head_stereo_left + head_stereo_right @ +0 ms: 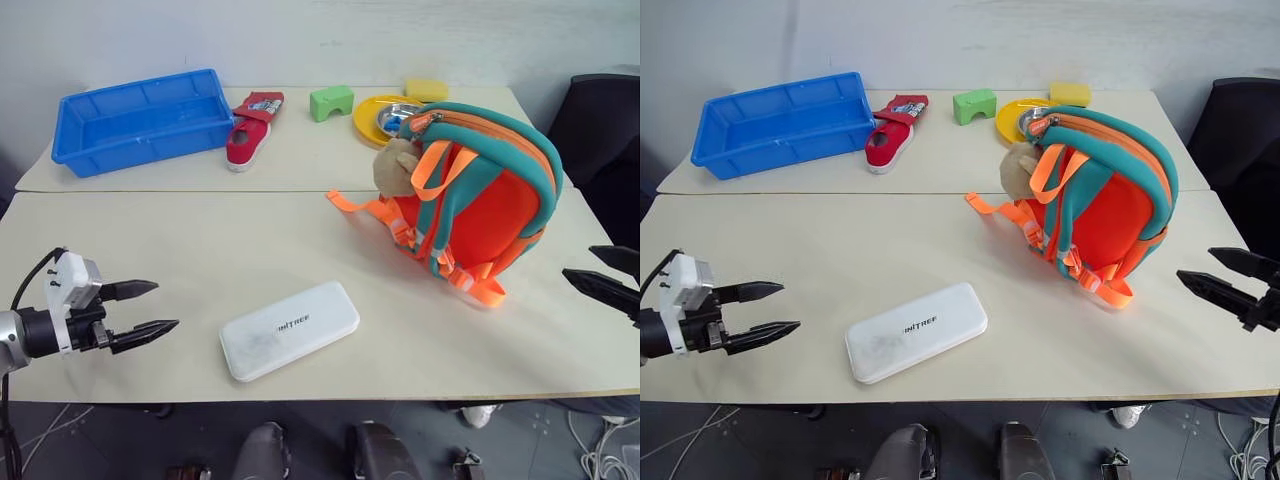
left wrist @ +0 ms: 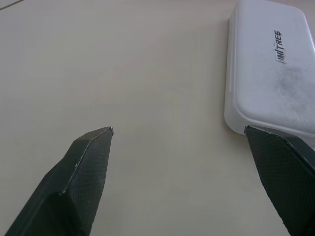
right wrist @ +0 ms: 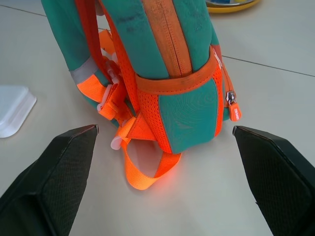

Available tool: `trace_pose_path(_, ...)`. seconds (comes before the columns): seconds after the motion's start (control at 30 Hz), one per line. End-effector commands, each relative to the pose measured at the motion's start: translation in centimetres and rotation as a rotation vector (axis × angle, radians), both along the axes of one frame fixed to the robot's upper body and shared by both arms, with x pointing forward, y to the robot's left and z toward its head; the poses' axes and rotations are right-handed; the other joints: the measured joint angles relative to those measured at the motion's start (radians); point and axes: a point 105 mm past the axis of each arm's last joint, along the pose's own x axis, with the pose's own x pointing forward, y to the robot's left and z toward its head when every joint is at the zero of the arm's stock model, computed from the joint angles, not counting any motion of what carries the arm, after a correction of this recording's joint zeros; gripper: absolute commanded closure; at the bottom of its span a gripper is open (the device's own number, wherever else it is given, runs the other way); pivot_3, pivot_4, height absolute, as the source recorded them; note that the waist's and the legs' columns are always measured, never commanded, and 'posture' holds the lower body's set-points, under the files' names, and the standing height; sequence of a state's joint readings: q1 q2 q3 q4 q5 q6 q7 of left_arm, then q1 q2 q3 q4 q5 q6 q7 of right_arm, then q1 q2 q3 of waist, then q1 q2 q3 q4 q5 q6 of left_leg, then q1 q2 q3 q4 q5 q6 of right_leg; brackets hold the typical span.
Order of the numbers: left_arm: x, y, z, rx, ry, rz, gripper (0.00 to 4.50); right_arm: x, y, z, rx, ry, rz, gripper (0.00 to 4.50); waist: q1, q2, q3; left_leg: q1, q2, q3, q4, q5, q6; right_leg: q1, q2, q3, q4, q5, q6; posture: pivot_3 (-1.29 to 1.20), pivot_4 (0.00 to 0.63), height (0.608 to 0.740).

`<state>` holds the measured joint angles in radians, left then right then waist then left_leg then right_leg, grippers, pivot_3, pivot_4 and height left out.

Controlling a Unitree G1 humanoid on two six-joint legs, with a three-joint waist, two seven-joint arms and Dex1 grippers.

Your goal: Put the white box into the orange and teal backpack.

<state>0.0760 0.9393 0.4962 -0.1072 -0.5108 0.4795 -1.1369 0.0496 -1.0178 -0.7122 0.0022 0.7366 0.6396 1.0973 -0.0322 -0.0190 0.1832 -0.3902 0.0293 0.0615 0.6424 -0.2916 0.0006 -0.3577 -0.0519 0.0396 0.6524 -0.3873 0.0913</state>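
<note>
One white box (image 1: 289,329), one orange and teal backpack (image 1: 478,196), apparently zipped.

I see two pale tables (image 1: 150,260) butted together: white box (image 1: 289,329) and backpack (image 1: 480,200) on the near one, blue tray (image 1: 140,120), red shoe (image 1: 252,130), green block (image 1: 331,102), yellow plate (image 1: 372,120) and yellow sponge (image 1: 427,89) behind.

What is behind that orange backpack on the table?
Behind the orange backpack sits a yellow plate holding something metallic, partly covered by the bag; a yellow sponge lies beyond.
</note>
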Motion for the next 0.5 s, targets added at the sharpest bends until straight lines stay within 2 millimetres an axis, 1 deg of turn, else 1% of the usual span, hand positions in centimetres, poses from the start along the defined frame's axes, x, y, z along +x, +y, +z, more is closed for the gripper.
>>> trace_pose_path(0.03, -0.3, -0.2, 0.5, 0.045, -0.026, -0.032, 0.00, 0.1, 0.4, 0.7, -0.032, -0.033, 0.006, 0.02, 0.000, 0.000, 0.000, 0.000, 0.000, 0.000, 0.000, 0.000, 0.000, 0.000, 0.000, 0.000, 0.000, 0.000, 0.000, 0.00, 0.150, 0.740)
trace_pose_path(0.27, 0.3, -0.1, 1.2, 0.014, -0.024, 0.024, 0.00, -0.2, 0.4, 0.2, -0.040, -0.025, -0.011, 0.02, -0.001, 0.000, 0.000, 0.000, 0.000, 0.000, -0.001, 0.000, 0.000, 0.000, 0.000, -0.001, 0.000, 0.000, 0.000, 0.00, 0.150, 0.740)
trace_pose_path(0.4, 0.2, -0.3, 1.0, 0.021, -0.011, 0.021, 0.00, -0.4, 0.5, 0.0, -0.078, -0.013, -0.013, 0.02, -0.002, 0.000, 0.000, 0.000, 0.000, 0.000, 0.000, 0.000, 0.001, 0.000, 0.000, -0.001, 0.000, 0.000, 0.000, 0.00, 0.150, 0.740)
trace_pose_path(0.43, 0.2, -0.5, 1.1, 0.019, -0.007, 0.011, 0.00, -0.5, 0.9, 0.0, -0.104, -0.010, 0.002, 0.02, -0.002, 0.000, 0.000, 0.000, 0.000, 0.000, 0.000, 0.000, 0.001, 0.000, 0.000, -0.001, 0.000, 0.000, 0.000, 0.00, 0.150, 0.740)
trace_pose_path(0.5, -0.4, -1.3, 1.2, 0.021, 0.021, -0.034, 0.00, -1.1, 2.2, -0.2, -0.146, 0.006, 0.058, 0.02, -0.002, 0.000, 0.000, 0.000, 0.000, 0.000, -0.001, 0.000, 0.000, 0.000, 0.000, -0.001, 0.000, 0.000, 0.000, 0.00, 0.150, 0.740)
